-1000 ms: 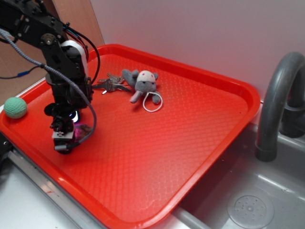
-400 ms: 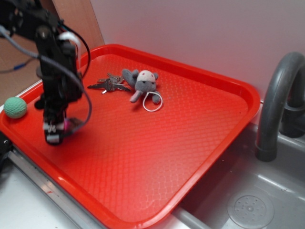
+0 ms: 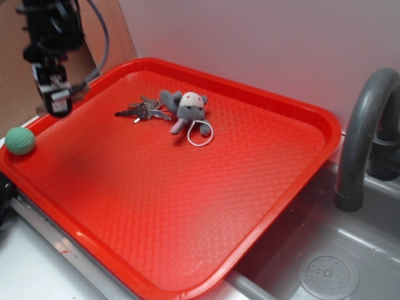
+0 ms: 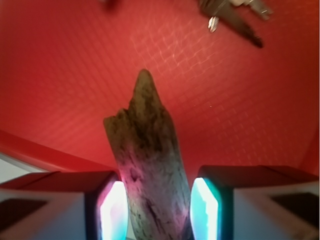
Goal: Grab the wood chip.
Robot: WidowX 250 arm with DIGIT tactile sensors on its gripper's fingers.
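Observation:
In the wrist view the wood chip (image 4: 147,150), a rough brown bark-like sliver with a ragged pointed tip, stands between my two glowing pads (image 4: 114,210) and sticks out ahead of them. My gripper (image 4: 156,207) is shut on it. Seen from the exterior camera, the gripper (image 3: 55,103) hangs high over the far left corner of the red tray (image 3: 187,206), well clear of its surface. The chip itself cannot be made out there.
A bunch of keys (image 3: 142,111) and a grey plush toy (image 3: 189,111) with a white loop lie at the tray's back middle. A green ball (image 3: 20,140) rests on the left rim. A grey faucet (image 3: 362,125) and sink (image 3: 325,262) are at the right.
The gripper has risen from the tray's left front area and moved back toward the far left corner, carrying the wood chip up off the tray.

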